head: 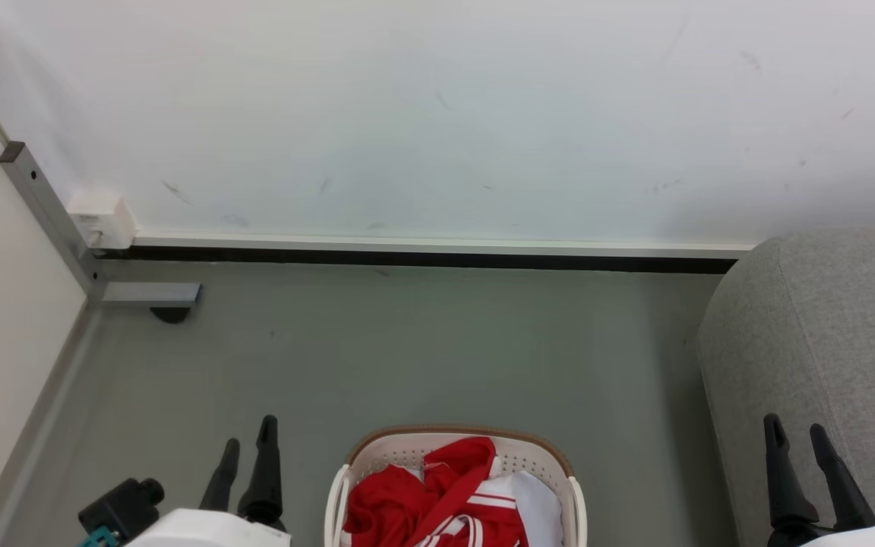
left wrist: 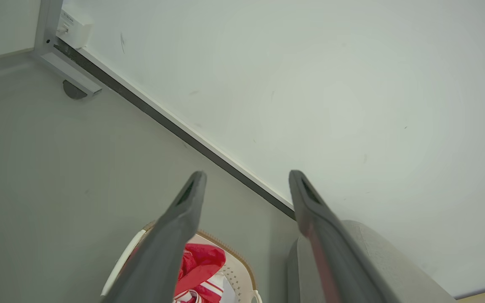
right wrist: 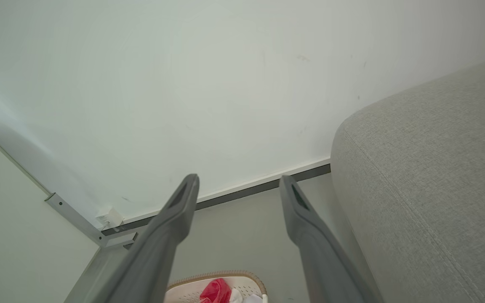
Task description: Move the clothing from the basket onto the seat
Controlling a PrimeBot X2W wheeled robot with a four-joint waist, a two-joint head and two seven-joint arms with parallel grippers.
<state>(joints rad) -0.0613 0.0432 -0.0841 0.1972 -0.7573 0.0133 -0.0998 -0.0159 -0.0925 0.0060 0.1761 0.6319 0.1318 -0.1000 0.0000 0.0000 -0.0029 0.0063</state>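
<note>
Red jersey bunched in cream laundry basket near grey sofa.
Left pincer, right pincer: fingers apart, empty.

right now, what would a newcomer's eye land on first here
The crumpled red soft-cloth jersey with white striped trim jumps out, heaped in the oval cream-white perforated plastic basket with a brown rim on the grey floor at the head view's bottom centre. Next comes the large light-grey fabric sofa at the right. The left gripper and right gripper flank the basket, both open and empty.
</note>
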